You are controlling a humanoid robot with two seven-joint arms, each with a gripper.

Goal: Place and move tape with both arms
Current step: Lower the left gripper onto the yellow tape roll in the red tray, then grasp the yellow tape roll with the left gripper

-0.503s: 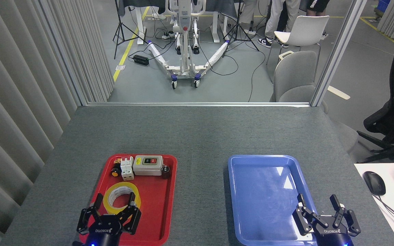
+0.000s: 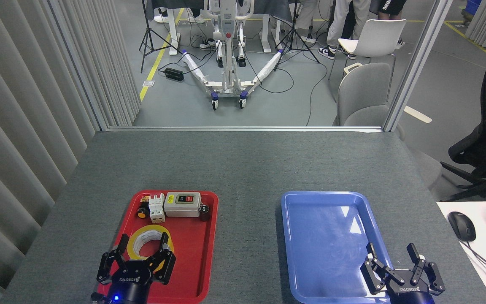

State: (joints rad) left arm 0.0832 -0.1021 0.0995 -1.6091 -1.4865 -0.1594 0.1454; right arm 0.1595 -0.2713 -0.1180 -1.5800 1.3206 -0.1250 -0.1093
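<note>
The tape [image 2: 147, 236], a yellow translucent roll with a white core, lies flat in the red tray [image 2: 196, 253] toward its near half. My left gripper [image 2: 141, 245] hovers over the roll's near side, open, with one finger over the left rim and one over the right rim. Whether the fingers touch the roll I cannot tell. At the lower right, my right gripper [image 2: 392, 253] is open over the near right corner of the blue tray [image 2: 323, 249], holding nothing.
At the far end of the red tray sit a grey switch box [image 2: 182, 204], a white breaker [image 2: 157, 207], a yellow knob [image 2: 142, 213] and a small dark cylinder [image 2: 203, 212]. A white desk with a mouse [image 2: 461, 226] borders the grey table [image 2: 243, 160] on the right.
My left gripper has shifted slightly forward over the tape, fingers still open. My right gripper has stayed in place. The tape has not moved.
</note>
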